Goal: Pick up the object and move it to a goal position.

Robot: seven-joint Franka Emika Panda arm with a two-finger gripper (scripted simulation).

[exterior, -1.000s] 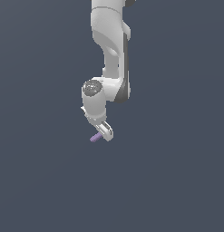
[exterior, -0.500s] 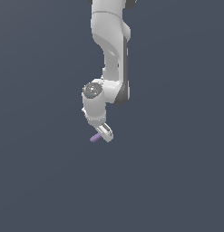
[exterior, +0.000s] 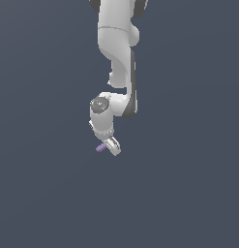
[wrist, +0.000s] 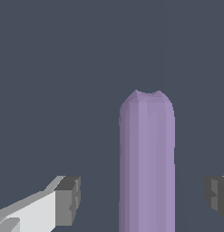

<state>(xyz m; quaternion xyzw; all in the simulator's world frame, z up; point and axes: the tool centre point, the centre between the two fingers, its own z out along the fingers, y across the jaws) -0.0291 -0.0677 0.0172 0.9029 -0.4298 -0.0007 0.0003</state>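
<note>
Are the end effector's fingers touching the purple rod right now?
No, the wrist view shows open space between the purple rod and each of the fingers.

honestly there's barely anything else in the scene, just one flat dark slate-blue surface (exterior: 188, 193) filling the whole exterior view edge to edge. no texture, no markings, no seams that i can make out. it looks a touch lighter up near the top of the exterior view and a bit darker lower down. the wrist view shows the same plain grey-blue backdrop (wrist: 54, 68) and that's it
</note>
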